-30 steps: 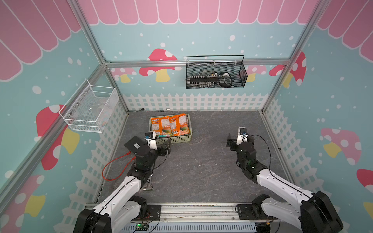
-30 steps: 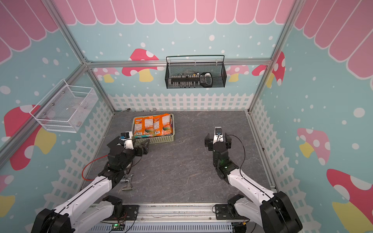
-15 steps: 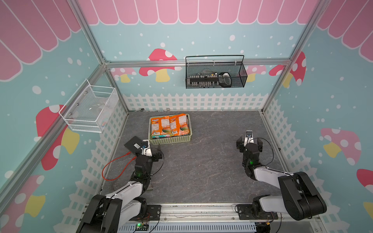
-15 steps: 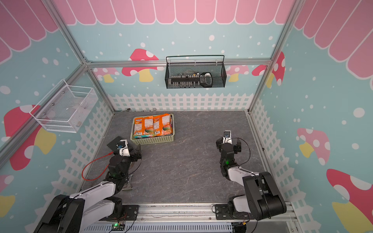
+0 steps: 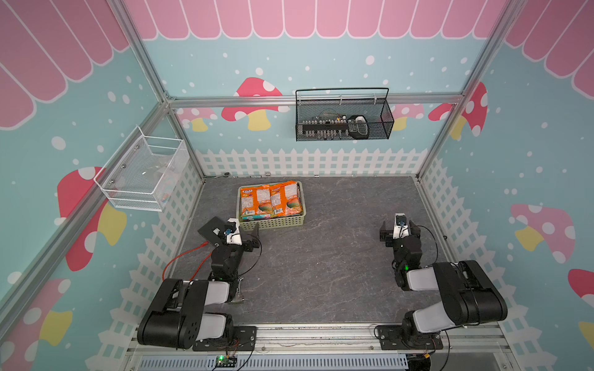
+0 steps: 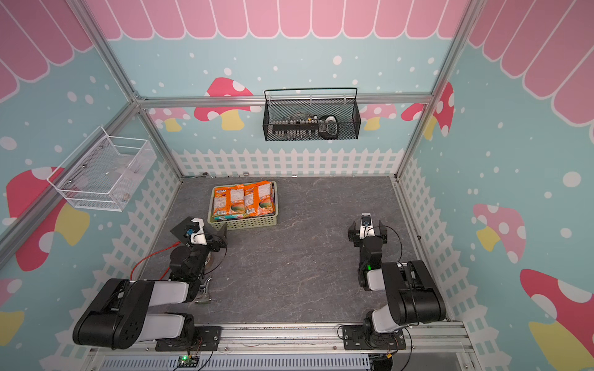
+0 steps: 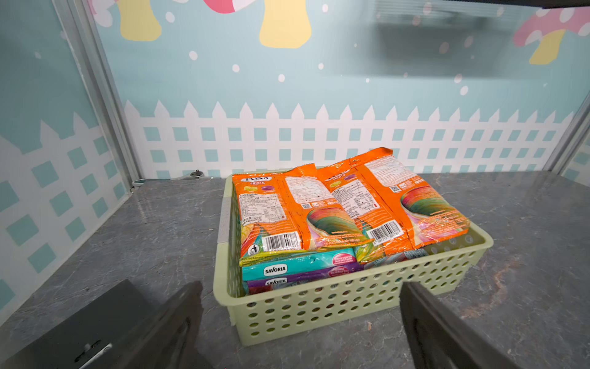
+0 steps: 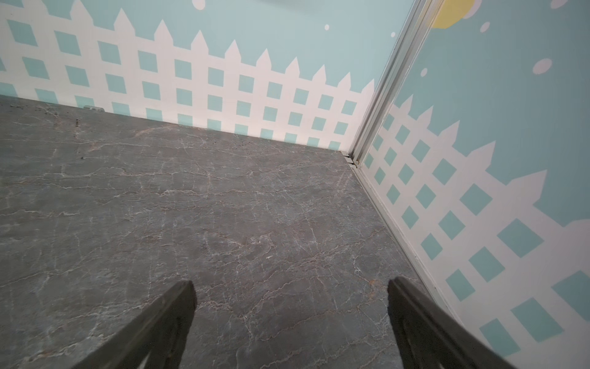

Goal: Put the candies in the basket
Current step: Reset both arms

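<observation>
Arms have been folded back; candies (image 7: 335, 207) are stacked in the basket (image 7: 351, 306); left pincer (image 7: 301, 297) and right pincer (image 8: 291, 287) are held wide, empty; task judged done, no further pick required.

basket (image 5: 273, 222): on tabletop (image 5: 321, 257), toward back left | candies (image 5: 271, 200): stacked in basket | left hand (image 5: 240, 232): just before basket's front-left corner | right hand (image 5: 398, 229): well right of basket, further forward

Pose: left arm (image 5: 180, 305) and right arm (image 5: 463, 295) both folded low, elbows drawn back, forearms pointing forward. The left gripper (image 5: 239, 231) has its jaws spread wide and holds nothing. The right gripper (image 5: 399, 231) is the same, its dark fingers (image 8: 166, 319) apart and empty.
</observation>
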